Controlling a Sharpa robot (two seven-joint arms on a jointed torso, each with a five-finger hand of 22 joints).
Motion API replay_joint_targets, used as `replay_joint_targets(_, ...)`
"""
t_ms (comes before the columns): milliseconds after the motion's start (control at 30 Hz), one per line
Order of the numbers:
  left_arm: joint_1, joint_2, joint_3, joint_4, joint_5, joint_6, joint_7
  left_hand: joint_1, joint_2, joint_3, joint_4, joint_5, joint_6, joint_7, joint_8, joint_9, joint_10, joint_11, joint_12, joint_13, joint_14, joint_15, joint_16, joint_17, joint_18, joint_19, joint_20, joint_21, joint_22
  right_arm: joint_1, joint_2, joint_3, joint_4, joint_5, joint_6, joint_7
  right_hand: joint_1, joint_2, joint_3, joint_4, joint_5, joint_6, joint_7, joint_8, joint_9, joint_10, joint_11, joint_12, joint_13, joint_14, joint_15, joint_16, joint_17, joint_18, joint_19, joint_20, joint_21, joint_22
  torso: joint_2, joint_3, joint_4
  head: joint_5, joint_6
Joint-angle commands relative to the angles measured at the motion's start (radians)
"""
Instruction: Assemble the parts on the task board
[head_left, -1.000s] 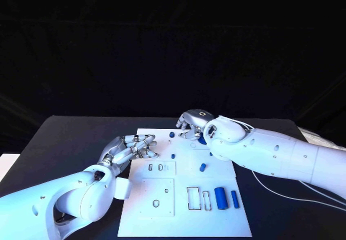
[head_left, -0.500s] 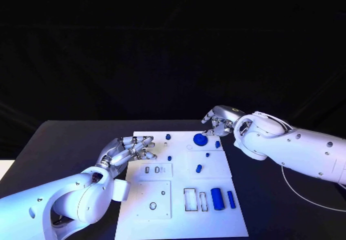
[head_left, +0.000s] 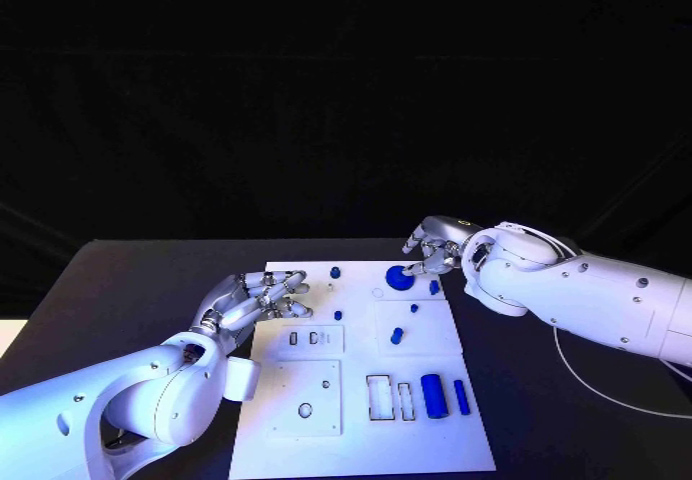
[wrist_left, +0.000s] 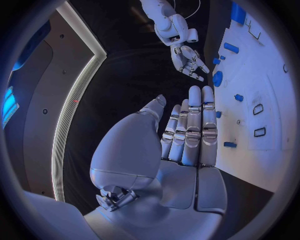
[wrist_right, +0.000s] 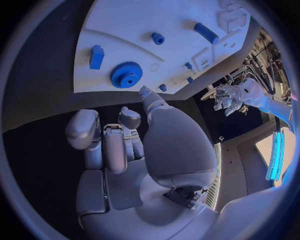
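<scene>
At the far right corner of the task board (head_left: 361, 410), the right hand (head_left: 434, 246) hangs with its fingers bent downward and nothing between them; its fingertips sit just beside the blue gear (head_left: 400, 277) without clearly touching it. The right wrist view shows those fingers loosely curled and apart above the black table (head_left: 130, 290), with the gear (wrist_right: 127, 75) lying flat on the board just beyond them and a small blue block (wrist_right: 95, 56) near it.

Above the board's left edge, the left hand (head_left: 264, 298) hovers with its fingers stretched out straight and close together, holding nothing. Its fingertips do not press on the board.

Across the board lie further blue parts: a small peg (head_left: 336, 271) near the far edge, a short piece (head_left: 397, 337) in the middle, and a thick cylinder (head_left: 436, 395) with a thinner rod (head_left: 462, 397) beside it at the near right. Just left of the cylinder are two rectangular slots (head_left: 392, 397), both unfilled.
</scene>
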Motion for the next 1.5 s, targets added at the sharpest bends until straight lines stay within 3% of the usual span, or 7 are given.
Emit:
replay_joint_targets(33,0.001,0.003,0.001,0.001,0.0,0.023,0.009,0.009,-0.001,0.006,-0.002,0.0,-0.003,0.003,-0.004,-0.001,-0.001,0.003,-0.006,0.001,-0.01,0.0,-0.006,0.001,0.008,0.0,0.005,-0.006,-0.001,-0.006,0.017,-0.001,-0.018,-0.022,0.044,-0.017,0.015,0.002,-0.004,0.001,0.007,-0.005,-0.001,0.001,0.002,0.005,0.004,0.016,0.018,0.071,0.008,0.007,0.07,-0.017,0.001,0.01,0.006,0.006,0.0,-0.001,-0.0001,0.0,-0.002)
replay_joint_targets(400,0.001,0.001,0.001,0.001,0.0,0.022,0.009,0.009,-0.001,0.006,-0.002,0.0,-0.003,0.003,-0.004,-0.001,-0.001,0.003,-0.006,0.001,-0.01,0.0,-0.006,0.001,0.008,0.0,0.005,-0.006,-0.001,-0.02,0.054,-0.001,-0.063,-0.048,0.056,-0.027,0.025,0.008,-0.006,0.004,0.019,0.002,-0.001,0.005,0.004,0.012,0.004,0.04,0.047,0.073,0.007,0.013,0.079,-0.019,0.003,0.01,0.017,0.02,-0.001,-0.0014,0.001,0.001,-0.006)
replay_joint_targets(867,0.001,0.001,0.001,0.001,0.0,0.023,0.008,0.011,-0.002,0.008,-0.005,-0.001,-0.003,0.004,-0.004,0.0,-0.001,0.003,-0.007,0.001,-0.011,0.0,-0.007,0.005,0.008,0.0,0.005,-0.007,-0.002,-0.025,0.066,-0.001,-0.08,-0.048,0.081,-0.022,0.029,0.013,-0.007,0.007,0.02,0.012,-0.003,0.009,0.006,0.023,0.003,0.066,0.076,0.073,0.007,0.016,0.084,-0.02,0.002,0.01,0.022,0.026,0.0,-0.0003,0.0009,0.002,-0.007)
replay_joint_targets(1500,0.001,0.001,0.001,0.0,0.0,0.023,0.008,0.011,-0.002,0.008,-0.005,-0.001,-0.003,0.004,-0.004,0.0,-0.001,0.003,-0.007,0.001,-0.011,0.0,-0.007,0.005,0.008,0.0,0.005,-0.007,-0.002,-0.037,0.077,-0.003,-0.097,-0.068,0.092,-0.021,0.045,0.039,0.007,0.008,0.025,0.067,-0.014,0.032,0.016,0.044,-0.007,0.112,0.131,0.075,0.0,0.024,0.096,-0.023,0.005,0.005,0.04,0.051,0.0,-0.0005,0.0011,0.004,-0.014)
